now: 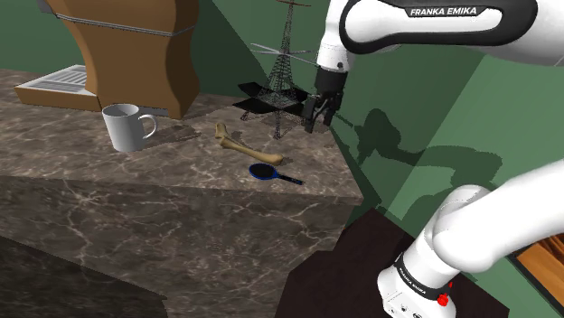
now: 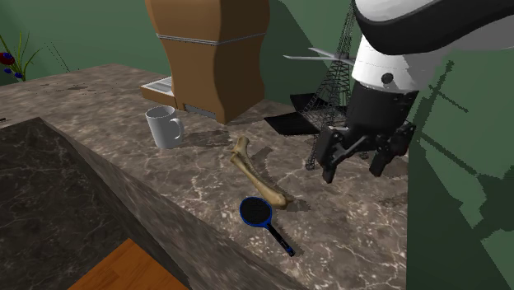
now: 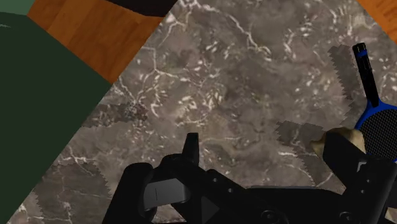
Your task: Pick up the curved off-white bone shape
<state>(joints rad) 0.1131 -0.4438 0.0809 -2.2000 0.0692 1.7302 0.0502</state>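
Observation:
The off-white curved bone (image 1: 246, 144) (image 2: 257, 175) lies flat on the dark marble counter (image 1: 81, 154), between a white mug and a small blue racket. My black gripper (image 1: 318, 122) (image 2: 354, 169) hangs open a little above the counter, nothing between its fingers. It is off to the shoulder view's right of the bone, close to the counter's far corner by the green wall. In the wrist view one end of the bone (image 3: 351, 139) peeks out beside one finger of the gripper (image 3: 267, 159), outside the gap between the fingers.
A white mug (image 1: 126, 126) (image 2: 165, 126) stands beside a big brown appliance (image 1: 126, 45). The blue racket (image 1: 267, 172) (image 2: 257, 212) (image 3: 375, 121) lies near the counter's front edge. A wire tower model (image 1: 282, 72) (image 2: 334, 82) stands just behind the gripper. Wooden floor (image 3: 95, 32) lies below.

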